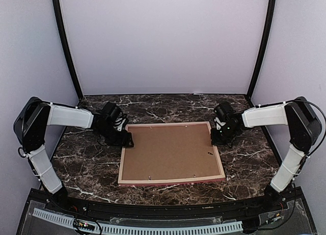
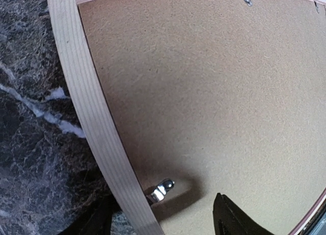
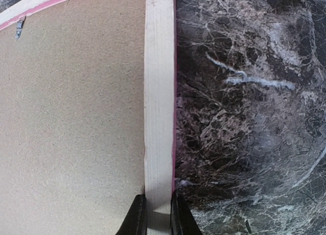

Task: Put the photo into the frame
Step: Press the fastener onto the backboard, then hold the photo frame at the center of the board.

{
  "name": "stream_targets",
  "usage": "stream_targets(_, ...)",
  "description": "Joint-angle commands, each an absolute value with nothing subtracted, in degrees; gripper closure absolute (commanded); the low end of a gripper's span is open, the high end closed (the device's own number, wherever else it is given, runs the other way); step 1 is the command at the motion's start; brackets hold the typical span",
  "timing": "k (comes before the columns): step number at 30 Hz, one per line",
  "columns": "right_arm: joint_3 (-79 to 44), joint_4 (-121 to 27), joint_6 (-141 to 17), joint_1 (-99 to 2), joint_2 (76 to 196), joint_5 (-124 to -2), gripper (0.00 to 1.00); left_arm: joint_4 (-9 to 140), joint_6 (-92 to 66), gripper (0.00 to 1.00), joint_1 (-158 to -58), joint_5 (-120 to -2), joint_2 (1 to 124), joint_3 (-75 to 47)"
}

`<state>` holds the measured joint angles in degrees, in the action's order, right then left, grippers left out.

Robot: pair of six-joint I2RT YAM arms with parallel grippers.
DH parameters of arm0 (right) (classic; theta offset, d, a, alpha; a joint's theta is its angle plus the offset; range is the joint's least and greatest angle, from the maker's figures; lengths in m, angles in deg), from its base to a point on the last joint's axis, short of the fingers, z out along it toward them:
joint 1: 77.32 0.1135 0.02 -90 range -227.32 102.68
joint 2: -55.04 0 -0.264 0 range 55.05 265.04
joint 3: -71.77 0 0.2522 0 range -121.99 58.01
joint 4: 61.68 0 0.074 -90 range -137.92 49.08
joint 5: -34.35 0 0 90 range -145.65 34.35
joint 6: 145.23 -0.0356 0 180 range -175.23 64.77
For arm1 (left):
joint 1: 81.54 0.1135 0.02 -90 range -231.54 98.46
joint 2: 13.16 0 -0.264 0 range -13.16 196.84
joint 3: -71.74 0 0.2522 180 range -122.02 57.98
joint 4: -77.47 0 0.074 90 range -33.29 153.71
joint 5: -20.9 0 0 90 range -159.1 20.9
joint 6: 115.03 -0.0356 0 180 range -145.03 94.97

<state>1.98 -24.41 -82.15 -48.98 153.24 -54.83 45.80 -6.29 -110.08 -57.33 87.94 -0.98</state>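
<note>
While frame (image 1: 173, 181) face-down, backing (image 1: 170, 152) inside; right claw (image 3: 158, 217) tight on rail (image 3: 159, 92), left claw (image 2: 160, 214) wide.

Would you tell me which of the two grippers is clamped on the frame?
The right gripper, pinching the frame's side rail; the left gripper stands wide open.

frame (image 1: 172, 181) flat on counter (image 1: 91, 168), centre, back side up; pale bare wood rails, pink-red edge along near side; brown backing board (image 1: 170, 153) fills opening

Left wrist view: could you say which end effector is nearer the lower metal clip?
Left: left end effector straddles the clip; right end effector grips the opposite rail of the frame.
</note>
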Motion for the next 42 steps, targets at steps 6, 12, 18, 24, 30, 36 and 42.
stream_targets(6, 4.0, -24.2, -84.1, -49.4, 154.9, -57.9, 0.8, 43.7, -5.5, 0.3, -110.4, -58.5, 82.0, 2.9)
stream_targets(12, 4.0, -23.9, -84.4, -49.3, 153.5, -58.3, 0.68, 44.1, -5.1, 0.42, -110.4, -59.2, 82.1, 4.1)
stream_targets(18, 4.9, -24.0, -84.8, -49.3, 149.7, -59.1, 0.52, 44.9, -4.3, 0.55, -110.7, -58.7, 83.0, 4.4)
stream_targets(24, 6.4, -24.0, -85.1, -49.2, 147.4, -59.4, 0.48, 44.7, -2.5, 0.63, -111.4, -59.9, 83.0, 4.7)
stream_targets(30, 9.6, -26.0, -84.9, -49.1, 143.7, -62.2, 0.44, 44.9, -0.3, 0.71, -112.1, -61.1, 82.4, 5.3)
stream_targets(36, 12.1, -27.4, -83.3, -48.7, 142.0, -65.5, 0.4, 45.0, 0.7, 0.76, -112.5, -61.6, 82.2, 5.8)
stream_targets(42, 12.8, -27.1, -82.3, -47.3, 143.1, -64.9, 0.36, 44.7, 0.8, 0.79, -112.7, -62.0, 82.3, 5.5)
